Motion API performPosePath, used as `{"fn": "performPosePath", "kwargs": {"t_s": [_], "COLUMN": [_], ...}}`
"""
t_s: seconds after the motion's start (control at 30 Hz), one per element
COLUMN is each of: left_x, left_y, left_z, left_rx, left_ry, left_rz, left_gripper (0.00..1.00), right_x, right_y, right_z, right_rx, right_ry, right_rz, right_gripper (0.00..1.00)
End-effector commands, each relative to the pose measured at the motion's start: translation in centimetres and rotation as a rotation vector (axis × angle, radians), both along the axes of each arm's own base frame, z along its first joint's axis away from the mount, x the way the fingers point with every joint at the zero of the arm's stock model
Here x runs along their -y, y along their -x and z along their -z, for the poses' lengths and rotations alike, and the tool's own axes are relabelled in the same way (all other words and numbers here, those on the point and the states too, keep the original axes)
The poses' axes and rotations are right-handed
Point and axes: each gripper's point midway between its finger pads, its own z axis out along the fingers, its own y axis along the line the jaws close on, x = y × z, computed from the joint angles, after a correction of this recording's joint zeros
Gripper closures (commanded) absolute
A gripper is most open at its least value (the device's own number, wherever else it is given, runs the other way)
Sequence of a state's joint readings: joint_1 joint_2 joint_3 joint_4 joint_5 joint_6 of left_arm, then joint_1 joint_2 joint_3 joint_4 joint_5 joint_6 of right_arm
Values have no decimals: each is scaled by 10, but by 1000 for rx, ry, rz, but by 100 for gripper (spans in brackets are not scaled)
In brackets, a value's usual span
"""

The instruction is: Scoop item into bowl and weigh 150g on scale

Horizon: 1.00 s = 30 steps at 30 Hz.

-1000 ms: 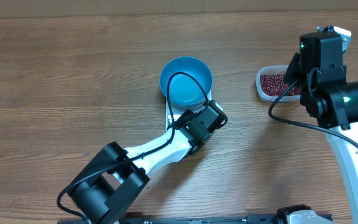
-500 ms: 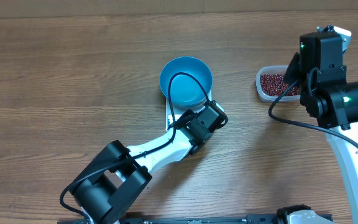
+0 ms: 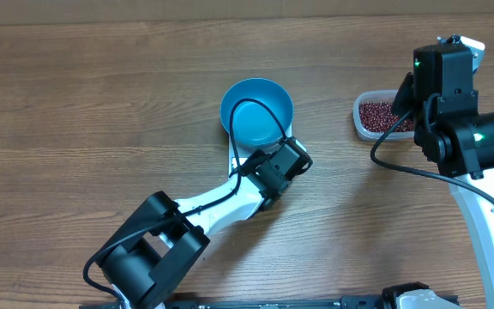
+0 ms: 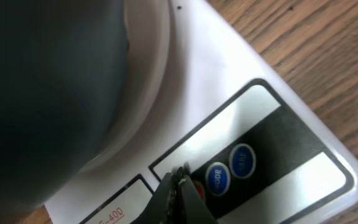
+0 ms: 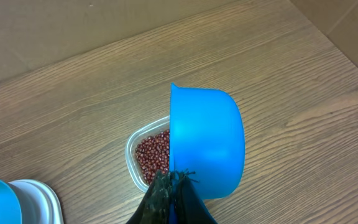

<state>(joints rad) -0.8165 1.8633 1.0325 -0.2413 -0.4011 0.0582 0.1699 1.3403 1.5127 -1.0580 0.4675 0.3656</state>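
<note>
The blue bowl [image 3: 256,113] stands on the white scale [image 3: 237,160]; up close in the left wrist view it is a dark blur [image 4: 42,93] over the scale's platform [image 4: 229,68]. My left gripper [image 4: 180,176] is shut and empty, its tip down at the scale's button strip beside a red button [image 4: 196,189] and two blue buttons [image 4: 217,176]. My right gripper [image 5: 178,177] is shut on the handle of a small blue scoop [image 5: 207,140], which hangs over the item, a heap of red-brown beans [image 5: 153,155], and hides part of it.
The beans lie in a clear plastic tub [image 3: 363,123] at the right of the wooden table [image 3: 101,103]. The right arm's black body [image 3: 453,112] hangs over the tub's right side. A brown cardboard wall [image 5: 73,25] stands behind the table.
The left arm's elbow has shifted very slightly. Both grippers, the bowl and the scoop stay where they were.
</note>
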Motion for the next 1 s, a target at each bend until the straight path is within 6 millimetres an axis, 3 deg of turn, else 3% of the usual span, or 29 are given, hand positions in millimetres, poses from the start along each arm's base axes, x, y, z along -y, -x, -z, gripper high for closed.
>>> {"fn": "performPosePath", "kwargs": {"t_s": [0.0,0.97], "left_x": [-4,-1], "left_y": [1,10], "left_z": [12,17], "left_rx": [-21,-69], "left_ry": [-24,-53], "left_rz": [3,87], "left_gripper": [96,96], "right_x": [1,1], "right_y": [-3,-3], "right_z": [-10,-10], "right_rx": [32,32], "right_ry": [-5,-6], "right_rz": [8,8], "right_gripper": [96,96]}}
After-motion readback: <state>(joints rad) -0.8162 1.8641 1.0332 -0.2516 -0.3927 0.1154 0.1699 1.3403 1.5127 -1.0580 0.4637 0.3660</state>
